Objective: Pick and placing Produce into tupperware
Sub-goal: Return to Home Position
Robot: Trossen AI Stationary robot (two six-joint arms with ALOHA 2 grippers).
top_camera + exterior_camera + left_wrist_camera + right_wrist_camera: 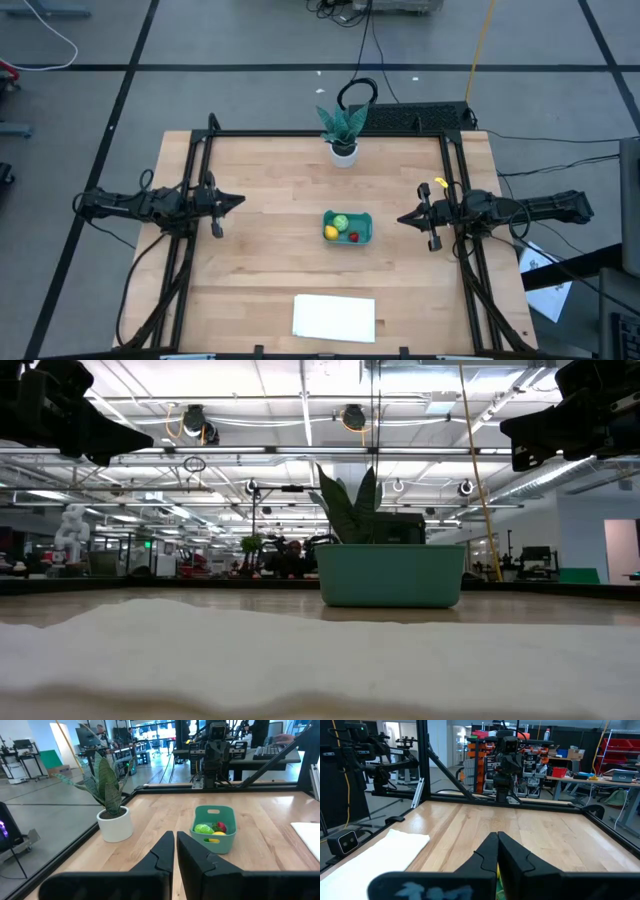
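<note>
Closest to the lens, dark fingers of the left gripper, closed to a thin slit on nothing. Hangs over the table at its 9 o'clock edge, tips aimed toward 3. Same for the right gripper: pressed together, empty, parked at the 3 o'clock edge, aimed toward 9.

Outward from both, seen from above, to the tupperware near the table's middle, long axis on the 9-to-3 line, so end-on to each gripper. Lies at 9 o'clock from the right gripper, near; between 3 and 4 o'clock from the left gripper, well apart. Holds all the produce: lemon, green piece, red piece.

Looks finished, then. Calls for no reach toward the tupperware, only for settling both grippers at rest. Beyond, at 12, a potted plant; at 6, a white sheet.
</note>
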